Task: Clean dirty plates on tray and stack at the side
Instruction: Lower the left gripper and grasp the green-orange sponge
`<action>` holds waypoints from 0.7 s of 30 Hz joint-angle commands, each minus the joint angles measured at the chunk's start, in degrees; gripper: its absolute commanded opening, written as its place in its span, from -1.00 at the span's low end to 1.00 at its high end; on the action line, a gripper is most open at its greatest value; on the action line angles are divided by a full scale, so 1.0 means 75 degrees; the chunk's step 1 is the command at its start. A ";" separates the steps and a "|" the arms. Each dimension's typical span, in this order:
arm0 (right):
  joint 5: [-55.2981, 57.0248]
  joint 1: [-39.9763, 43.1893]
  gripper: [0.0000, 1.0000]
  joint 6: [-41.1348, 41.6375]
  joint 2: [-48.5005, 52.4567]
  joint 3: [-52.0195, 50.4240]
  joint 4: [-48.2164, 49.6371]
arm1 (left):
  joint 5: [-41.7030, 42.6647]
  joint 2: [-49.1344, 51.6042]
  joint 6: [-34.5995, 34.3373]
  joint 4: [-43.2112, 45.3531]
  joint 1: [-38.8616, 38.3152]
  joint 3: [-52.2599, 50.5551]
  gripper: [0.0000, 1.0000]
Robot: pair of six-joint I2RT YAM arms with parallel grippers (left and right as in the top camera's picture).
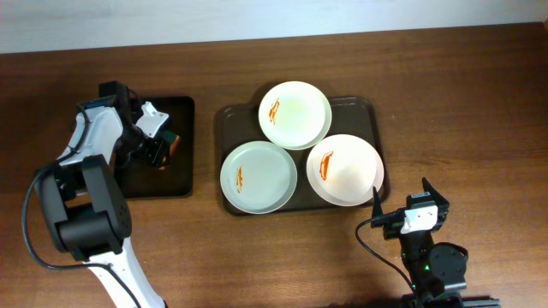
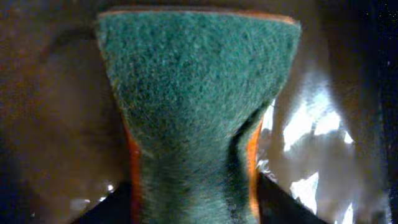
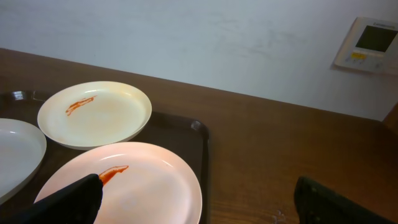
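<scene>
As seen from overhead, shows the tray [image 1: 370, 109] lying right of centre on the wooden surface [image 1: 479, 103]. Carries the far plate [image 1: 295, 115] over its far rim, the left plate [image 1: 259, 176] toward its near-left corner and the right plate [image 1: 345, 169] close to its right rim. Bears an orange-red smear on all three plates. Has a smaller black tray [image 1: 180, 175] well to the left, with the left end effector [image 1: 161, 152] over it, clenched on a sponge [image 1: 170, 144]. Keeps the right end effector [image 1: 402, 197] raised at the near edge, just beside the right plate, released wide and grasping nothing.

From the left wrist, fills most of the frame with the sponge. Turns its green scouring face to the lens, with orange edges showing. Pinches its waist in between the dark fingers [image 2: 102, 210], above the glossy black tray.

From the right wrist, looks past spread fingers [image 3: 68, 202] at the smeared plates on the tray. Takes in a pale wall and a wall panel [image 3: 372, 43] with a small screen, its lettering too small to read.
</scene>
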State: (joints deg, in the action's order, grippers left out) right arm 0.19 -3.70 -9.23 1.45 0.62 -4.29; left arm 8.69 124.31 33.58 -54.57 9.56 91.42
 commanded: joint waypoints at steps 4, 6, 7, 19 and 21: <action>0.0067 -0.0050 0.97 -0.0023 -0.0023 -0.0038 -0.0047 | 0.0283 0.0169 0.0096 -0.0111 0.0012 0.0070 -1.00; 0.0070 -0.0050 0.97 -0.0023 -0.0023 -0.0038 -0.0047 | 0.0280 0.0169 0.0096 -0.0111 0.0012 0.0070 -0.81; 0.0067 -0.0050 0.97 -0.0023 -0.0023 -0.0038 -0.0047 | 0.0283 0.0169 0.0096 -0.0105 0.0012 0.0070 -0.23; 0.0067 -0.0050 0.97 -0.0023 -0.0023 -0.0038 -0.0047 | 0.0425 0.0169 0.0096 0.0163 0.0012 0.0067 0.99; 0.0067 -0.0050 0.97 -0.0023 -0.0023 -0.0038 -0.0047 | 0.0568 0.0169 0.0096 0.0379 0.0012 0.0067 0.99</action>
State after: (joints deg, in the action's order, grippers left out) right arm 0.19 -3.70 -9.23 1.45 0.62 -4.29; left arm 10.76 124.40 33.85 -53.32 9.45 91.61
